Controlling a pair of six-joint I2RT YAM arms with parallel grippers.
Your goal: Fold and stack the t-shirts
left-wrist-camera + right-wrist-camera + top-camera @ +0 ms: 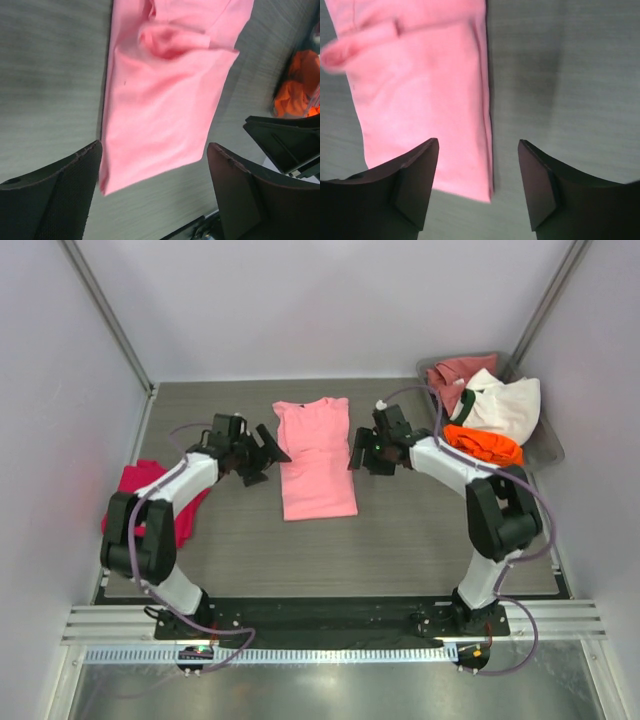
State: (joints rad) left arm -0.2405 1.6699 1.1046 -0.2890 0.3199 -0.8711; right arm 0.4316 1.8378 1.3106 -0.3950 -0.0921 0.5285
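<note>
A light pink t-shirt lies flat in the middle of the table, sides folded in to a narrow strip. It shows in the left wrist view and the right wrist view. My left gripper is open and empty just left of it. My right gripper is open and empty just right of it. A magenta-red t-shirt lies folded at the table's left edge. A grey bin at the back right holds the dusty rose, white and orange t-shirts.
White walls close in the table on three sides. The orange cloth and my right gripper's black fingers show at the right of the left wrist view. The arm bases stand at the near edge.
</note>
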